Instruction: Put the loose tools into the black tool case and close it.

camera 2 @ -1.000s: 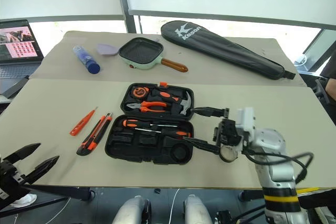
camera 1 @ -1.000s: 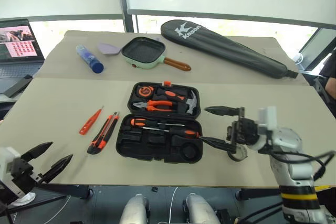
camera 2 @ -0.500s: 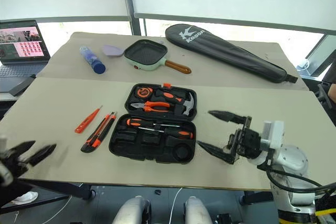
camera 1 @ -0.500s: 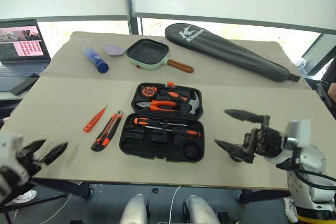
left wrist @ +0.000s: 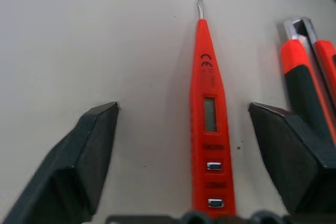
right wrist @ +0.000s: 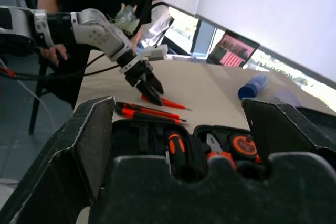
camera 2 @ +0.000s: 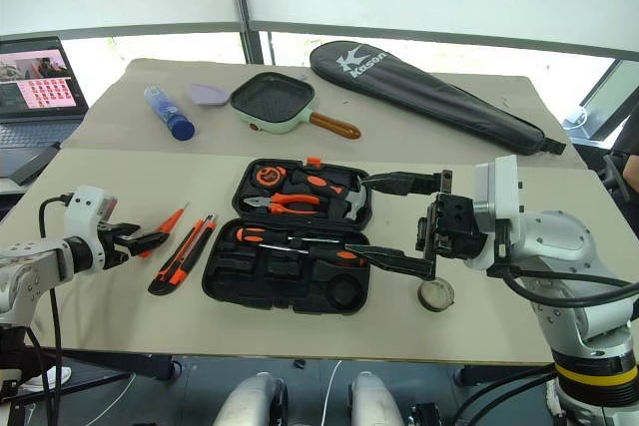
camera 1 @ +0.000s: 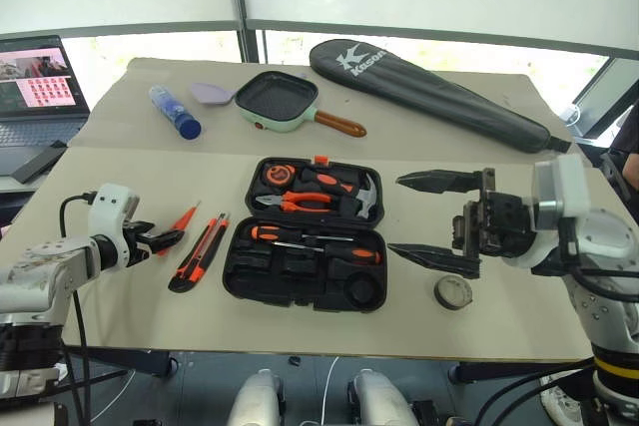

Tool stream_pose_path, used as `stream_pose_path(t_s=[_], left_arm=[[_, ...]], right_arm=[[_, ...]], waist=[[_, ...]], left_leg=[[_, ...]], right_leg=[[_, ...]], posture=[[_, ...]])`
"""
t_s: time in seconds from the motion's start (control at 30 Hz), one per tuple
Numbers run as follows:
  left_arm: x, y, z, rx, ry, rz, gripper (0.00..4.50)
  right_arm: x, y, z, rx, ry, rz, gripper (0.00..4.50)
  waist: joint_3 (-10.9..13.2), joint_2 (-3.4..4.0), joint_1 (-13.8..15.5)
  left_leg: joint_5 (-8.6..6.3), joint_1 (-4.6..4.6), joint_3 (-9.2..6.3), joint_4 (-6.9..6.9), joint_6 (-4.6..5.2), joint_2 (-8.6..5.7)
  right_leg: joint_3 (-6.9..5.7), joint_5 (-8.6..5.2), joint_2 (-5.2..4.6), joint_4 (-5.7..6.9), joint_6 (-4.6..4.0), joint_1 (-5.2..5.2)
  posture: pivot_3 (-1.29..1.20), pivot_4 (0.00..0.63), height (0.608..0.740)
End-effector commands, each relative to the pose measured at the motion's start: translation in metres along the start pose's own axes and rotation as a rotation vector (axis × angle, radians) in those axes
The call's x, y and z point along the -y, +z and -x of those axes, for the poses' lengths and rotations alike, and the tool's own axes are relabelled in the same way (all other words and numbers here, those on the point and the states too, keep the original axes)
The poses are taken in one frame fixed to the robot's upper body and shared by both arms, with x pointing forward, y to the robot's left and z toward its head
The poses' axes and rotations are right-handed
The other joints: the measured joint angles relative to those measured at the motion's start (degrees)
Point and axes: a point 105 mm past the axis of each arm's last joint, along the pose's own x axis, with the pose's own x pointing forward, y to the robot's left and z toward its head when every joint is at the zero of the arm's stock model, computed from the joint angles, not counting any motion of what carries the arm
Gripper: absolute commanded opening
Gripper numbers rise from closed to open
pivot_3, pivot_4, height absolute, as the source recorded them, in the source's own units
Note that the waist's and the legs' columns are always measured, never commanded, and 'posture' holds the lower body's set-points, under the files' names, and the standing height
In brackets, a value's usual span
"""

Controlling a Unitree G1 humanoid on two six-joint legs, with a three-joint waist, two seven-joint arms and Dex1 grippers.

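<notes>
Left gripper (left wrist: 210, 145) spread apart around tester screwdriver (left wrist: 208, 124), not touching.

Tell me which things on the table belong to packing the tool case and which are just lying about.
Job: black tool case, open; two screwdrivers already inside; orange tester screwdriver; utility knife; tape roll.

Lying about: racket bag, green grill pan, blue bottle, laptop.

Both head views look forward and down from above the near table edge — sharing the open tool case (camera 1: 306, 231) at centre frame. The left wrist camera sits close above the tester screwdriver (left wrist: 209, 119). The right wrist camera looks level across the case — toward the left gripper (right wrist: 149, 87).
</notes>
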Motion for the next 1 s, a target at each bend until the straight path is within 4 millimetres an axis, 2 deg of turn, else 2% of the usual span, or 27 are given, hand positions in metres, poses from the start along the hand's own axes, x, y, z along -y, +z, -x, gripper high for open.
stream_pose_path(t_s=[0.03, 0.13, 0.17, 0.23, 0.33, 0.43, 0.5, 0.6, 0.67, 0.77, 1.0], left_arm=[[0.006, -0.020, -0.006, -0.059, -0.055, 0.012, 2.29], [0.008, -0.017, -0.006, -0.017, -0.084, 0.007, 1.29], [0.007, -0.014, -0.005, 0.008, -0.092, 0.005, 0.78], [0.011, 0.007, 0.001, 0.136, -0.151, -0.034, 0.45], [0.030, 0.044, 0.016, 0.312, -0.313, -0.193, 0.45], [0.069, 0.065, 0.030, 0.401, -0.564, -0.412, 0.45], [0.091, 0.064, 0.032, 0.376, -0.678, -0.535, 0.45], [0.132, 0.053, 0.027, 0.261, -0.859, -0.771, 0.45], [0.150, 0.054, 0.021, 0.224, -0.899, -0.788, 0.45], [0.163, 0.047, 0.010, 0.153, -0.910, -0.870, 0.45], [0.160, 0.034, -0.012, 0.040, -0.860, -0.980, 0.45]], right_arm=[[0.003, 0.009, 0.003, 0.005, 0.005, 0.017, 4.50], [0.003, 0.006, 0.007, -0.015, 0.002, 0.008, 4.50], [0.003, 0.005, 0.009, -0.018, 0.000, 0.005, 4.50], [0.004, 0.005, 0.012, -0.016, -0.019, 0.009, 4.50], [0.004, 0.008, 0.017, 0.000, -0.040, 0.018, 4.50], [0.005, 0.008, 0.025, 0.001, -0.071, 0.008, 4.50], [0.002, 0.001, 0.032, -0.046, -0.076, -0.014, 4.50], [-0.006, -0.020, 0.045, -0.207, -0.077, -0.090, 4.50], [-0.012, -0.029, 0.047, -0.272, -0.070, -0.155, 4.50], [-0.017, -0.044, 0.046, -0.366, -0.056, -0.184, 4.50], [-0.009, -0.050, 0.031, -0.375, -0.073, -0.171, 4.50]], waist=[[0.0, 0.01, 0.0], [0.0, 0.01, 0.1], [0.0, 0.01, 0.2], [0.0, 0.00, 0.4], [0.1, -0.17, 0.5], [0.1, -0.26, 0.8], [0.1, -0.25, 1.0], [0.2, -0.17, 1.4], [0.2, -0.17, 1.4], [0.2, -0.18, 1.1], [0.2, -0.16, 0.1]], left_leg=[[0.00, 0.01, 0.00, 0.00, 0.00, 0.00], [0.00, -0.03, 0.00, 0.00, 0.00, 0.00], [0.00, -0.05, 0.00, 0.00, 0.00, -0.01], [0.00, -0.08, 0.00, 0.00, 0.00, -0.02], [0.00, -0.21, 0.03, 0.02, 0.01, -0.02], [0.00, -0.31, 0.08, 0.06, 0.00, 0.01], [0.00, -0.38, 0.12, 0.05, 0.00, 0.01], [-0.03, -0.48, 0.17, 0.04, 0.05, -0.04], [-0.04, -0.53, 0.22, 0.04, 0.07, -0.13], [-0.03, -0.58, 0.17, 0.10, 0.08, -0.11], [-0.03, -0.57, 0.08, 0.11, 0.08, -0.04]], right_leg=[[0.00, 0.00, -0.03, 0.00, 0.00, 0.00], [0.00, -0.01, -0.07, -0.04, 0.02, 0.00], [0.00, -0.02, -0.12, -0.06, 0.05, 0.00], [0.00, -0.02, -0.16, -0.08, 0.09, 0.00], [-0.02, 0.00, -0.16, -0.13, 0.12, -0.04], [-0.13, 0.02, -0.12, -0.17, 0.09, -0.08], [-0.21, 0.03, -0.13, -0.35, 0.09, -0.01], [-0.19, 0.06, -0.16, -0.52, 0.17, 0.00], [-0.15, 0.08, -0.16, -0.57, 0.21, -0.01], [-0.15, 0.10, -0.03, -0.56, 0.23, -0.03], [-0.08, 0.10, 0.12, -0.52, 0.23, -0.06]], posture=[[0.00, 0.150, 0.740], [0.00, 0.150, 0.740], [0.00, 0.150, 0.740], [0.00, 0.150, 0.740], [0.00, 0.150, 0.740], [0.00, 0.150, 0.740], [0.00, 0.150, 0.740], [0.00, 0.150, 0.740], [0.00, 0.150, 0.740], [0.00, 0.150, 0.740], [0.00, 0.150, 0.740]])
